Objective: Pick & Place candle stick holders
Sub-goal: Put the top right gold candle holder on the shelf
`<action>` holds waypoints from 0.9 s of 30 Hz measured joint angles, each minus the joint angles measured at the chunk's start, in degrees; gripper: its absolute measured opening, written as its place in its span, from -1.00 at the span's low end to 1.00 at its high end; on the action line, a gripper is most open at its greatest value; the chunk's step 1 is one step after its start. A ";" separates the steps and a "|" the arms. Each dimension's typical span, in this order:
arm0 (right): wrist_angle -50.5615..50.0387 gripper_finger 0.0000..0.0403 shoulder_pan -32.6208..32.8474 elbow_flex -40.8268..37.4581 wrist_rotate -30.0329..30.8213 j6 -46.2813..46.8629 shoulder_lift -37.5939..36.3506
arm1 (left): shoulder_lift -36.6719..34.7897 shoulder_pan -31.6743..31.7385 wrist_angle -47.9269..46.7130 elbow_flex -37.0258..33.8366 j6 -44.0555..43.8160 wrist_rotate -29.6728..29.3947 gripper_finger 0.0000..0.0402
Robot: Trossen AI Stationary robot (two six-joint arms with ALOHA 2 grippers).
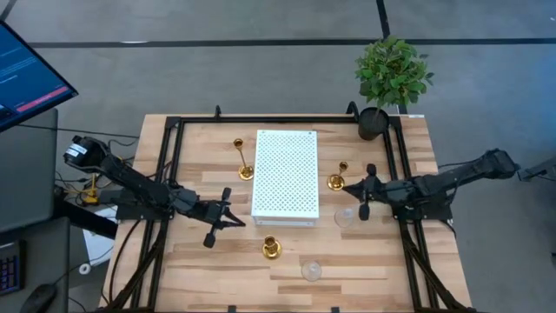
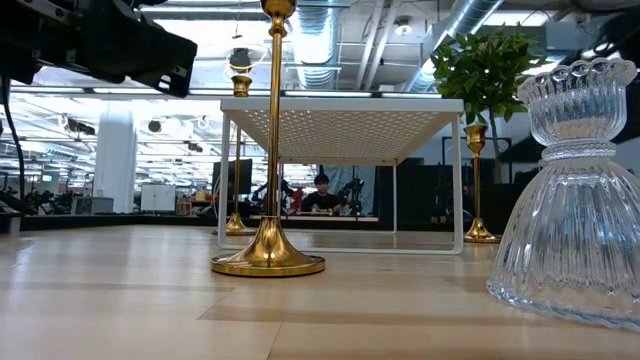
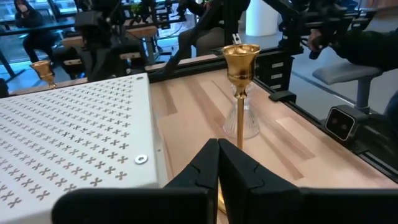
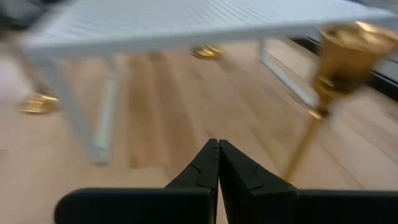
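Note:
Three gold holders stand upright on their round bases: one left of the white rack [image 1: 244, 161], one right of it [image 1: 337, 178], and one near the front [image 1: 272, 249], which is thin-stemmed in the low view [image 2: 268, 150]. Two clear glass holders stand at the front right [image 1: 345, 216] [image 1: 311, 271]. My left gripper [image 1: 236, 217] is shut and empty, with the front gold holder [image 3: 241, 62] just beyond its tips. My right gripper [image 1: 350, 187] is shut and empty, close beside the right gold holder [image 4: 348, 50].
The white perforated rack [image 1: 285, 176] stands on thin legs at mid-table. A black pot with a green plant [image 1: 391, 74] sits at the far right corner. A black frame [image 1: 174, 130] runs round the tabletop. People sit in the room beyond the table [image 2: 320, 190].

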 joint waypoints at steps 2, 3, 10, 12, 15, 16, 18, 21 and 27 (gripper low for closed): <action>0.06 -1.00 0.00 0.00 3.05 1.10 2.75 | 0.00 0.00 0.00 0.00 0.00 -0.07 -0.96; 0.06 -1.00 0.00 0.00 4.20 1.77 3.93 | -0.01 0.00 0.00 0.00 0.00 -0.09 -0.96; 0.09 -0.98 -0.36 -0.02 7.48 5.77 9.50 | -0.01 0.00 0.00 0.00 0.00 -0.09 -0.96; 0.32 -0.92 -1.15 -0.04 7.43 6.14 10.81 | -0.01 0.00 0.00 0.00 0.00 -0.09 -0.96; 1.10 -0.73 -2.57 -0.15 7.33 8.19 12.96 | -0.01 0.00 0.00 0.00 -0.01 -0.09 -0.96; 1.28 -0.66 -3.01 -0.15 7.30 9.06 13.48 | -0.01 0.00 0.00 0.00 -0.01 -0.09 -0.96; 2.09 -0.52 -3.91 -0.15 7.30 10.55 14.51 | -0.01 0.00 0.00 0.00 -0.02 -0.09 -0.96; 3.92 -0.33 -5.32 -0.15 7.27 11.03 15.64 | -0.01 0.00 -0.01 -0.02 0.00 -0.09 -0.96; 8.18 -0.13 -7.25 -0.15 6.68 10.15 16.88 | -0.01 0.00 -0.02 -0.02 0.00 -0.09 -0.96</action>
